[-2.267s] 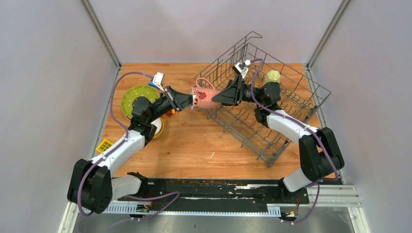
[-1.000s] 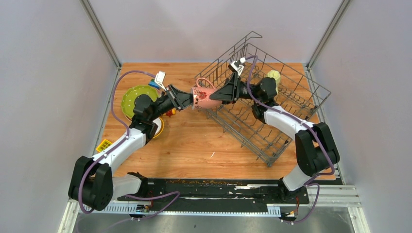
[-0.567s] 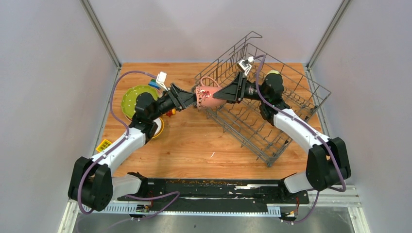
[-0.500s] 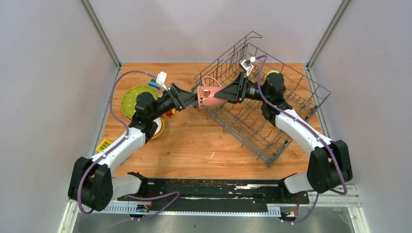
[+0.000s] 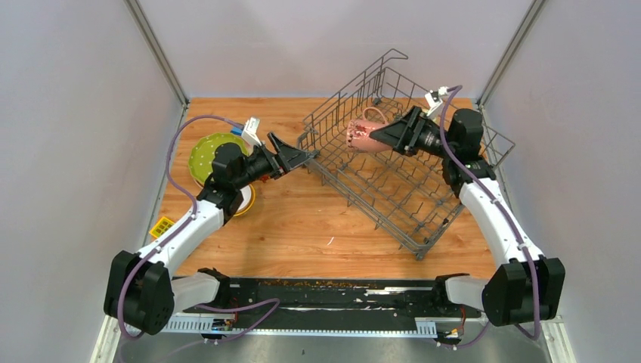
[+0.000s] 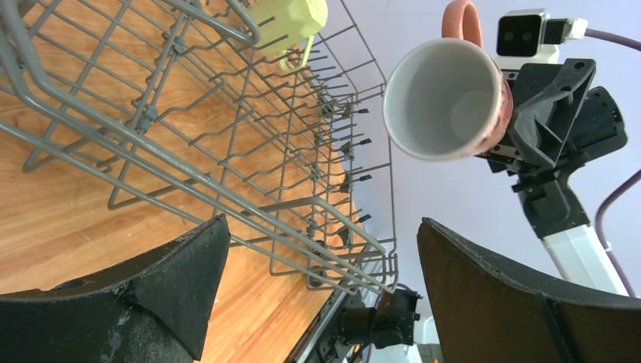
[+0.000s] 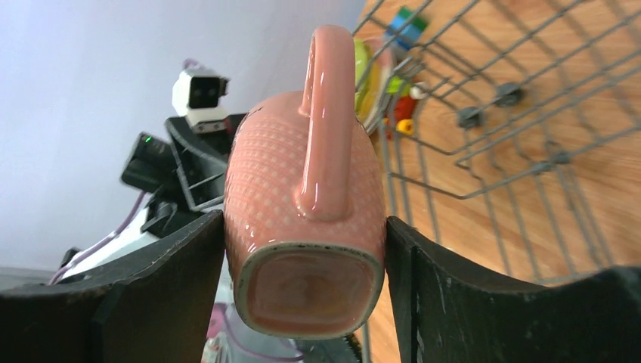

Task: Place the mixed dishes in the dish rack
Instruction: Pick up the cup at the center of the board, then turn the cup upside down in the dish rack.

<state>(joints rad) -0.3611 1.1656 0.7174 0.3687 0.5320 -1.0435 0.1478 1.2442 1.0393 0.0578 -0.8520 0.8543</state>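
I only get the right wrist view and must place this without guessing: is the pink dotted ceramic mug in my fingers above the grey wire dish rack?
Observer: Yes. From above, the pink dotted ceramic mug hangs over the far part of the grey wire dish rack, within its outline.
Operator: Anything in the rack already?
Observer: One pale-green mug, shown by the left wrist view.
Operator: Is the left gripper out of the way?
Observer: The left gripper is open and empty, outside the rack's left corner, apart from the pink mug.
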